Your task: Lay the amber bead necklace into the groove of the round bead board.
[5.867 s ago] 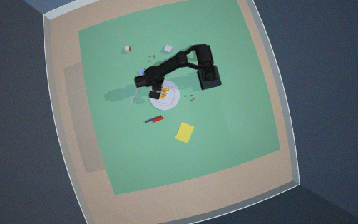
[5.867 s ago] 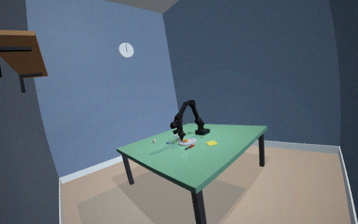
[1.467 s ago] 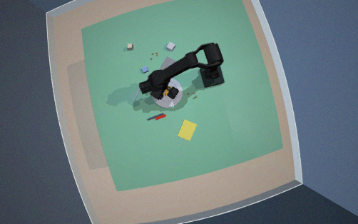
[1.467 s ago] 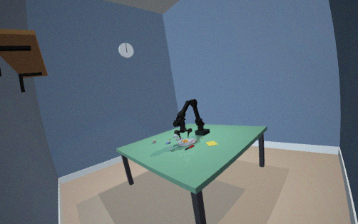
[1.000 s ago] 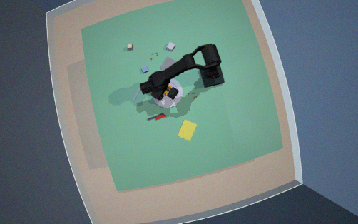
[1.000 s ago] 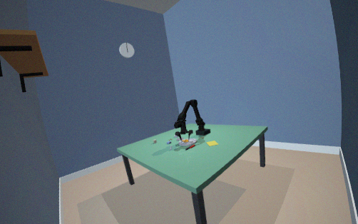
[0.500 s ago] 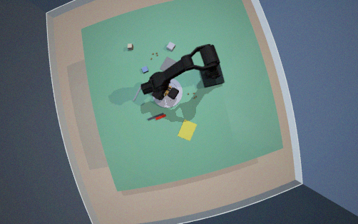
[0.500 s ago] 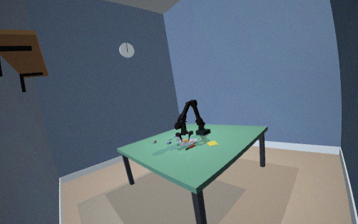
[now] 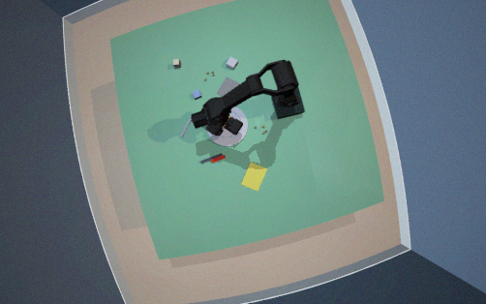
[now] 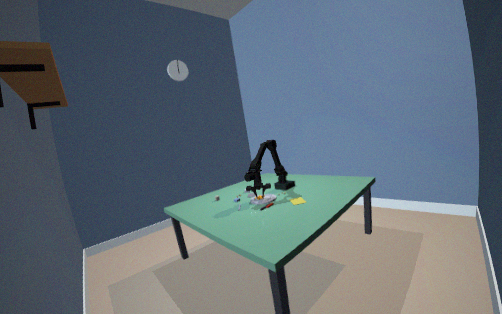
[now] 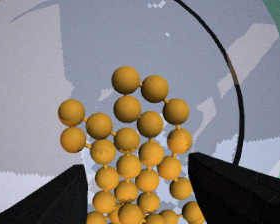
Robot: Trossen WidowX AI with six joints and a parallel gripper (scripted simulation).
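The amber bead necklace (image 11: 150, 125) (image 10: 260, 197) lies bunched in several folded rows inside the dark groove ring (image 11: 242, 120) of the round bead board (image 11: 26, 70) (image 9: 228, 141) (image 10: 271, 201). One loop of beads reaches forward past the fingertips, and a smaller one sticks out to the left. My gripper (image 11: 138, 169) (image 9: 225, 127) (image 10: 258, 195) is low over the board and partly open, with its fingers on either side of the bunch. Slim gaps show between beads and fingertips. The near end of the bunch is cut off by the wrist view's bottom edge.
A grey square (image 9: 227, 86) lies beside the board. A blue block (image 9: 197, 94), a white block (image 9: 231, 63) and a tan block (image 9: 176, 63) stand farther off. A red marker (image 9: 218, 158), a yellow sheet (image 9: 254, 176), a pale stick (image 9: 186, 129) and small brown bits (image 9: 264, 130) lie around.
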